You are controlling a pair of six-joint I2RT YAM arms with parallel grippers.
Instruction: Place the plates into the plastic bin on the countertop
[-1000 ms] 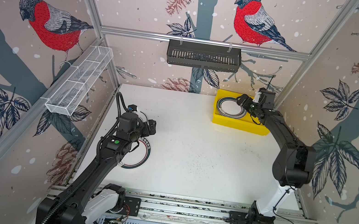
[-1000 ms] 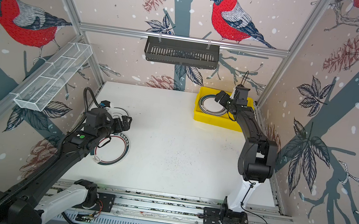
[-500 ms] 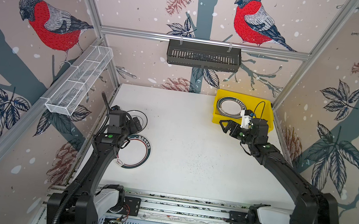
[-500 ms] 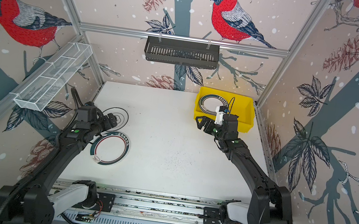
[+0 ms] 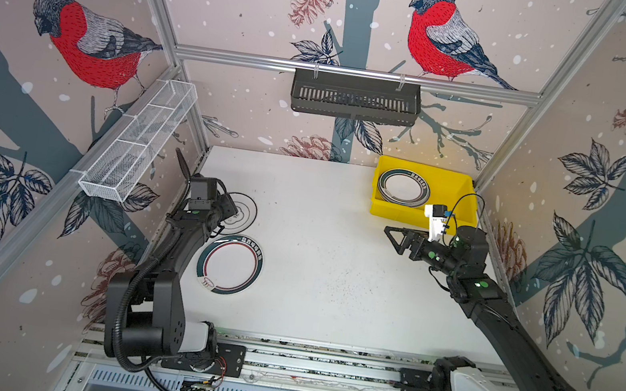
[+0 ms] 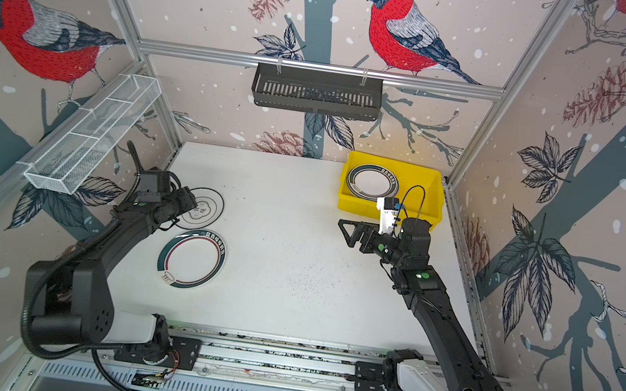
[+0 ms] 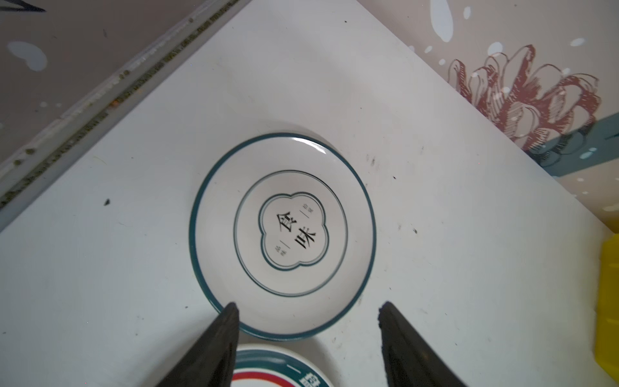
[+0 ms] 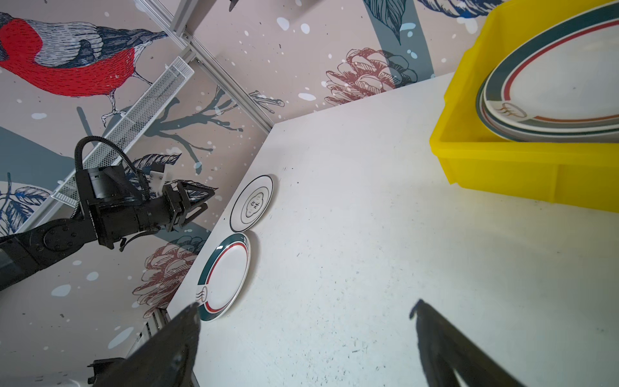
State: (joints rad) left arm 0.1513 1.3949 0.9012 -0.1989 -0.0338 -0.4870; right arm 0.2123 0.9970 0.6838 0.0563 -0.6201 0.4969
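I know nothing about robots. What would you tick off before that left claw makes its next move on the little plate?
1. Jaws of the left gripper apart: ok.
2. Near rim of the small plate between its fingers: not yet.
3. Its height above that plate: cannot tell.
4. The right gripper open, empty, over the countertop: ok.
5. Free room in the yellow bin beside the stacked plates: ok.
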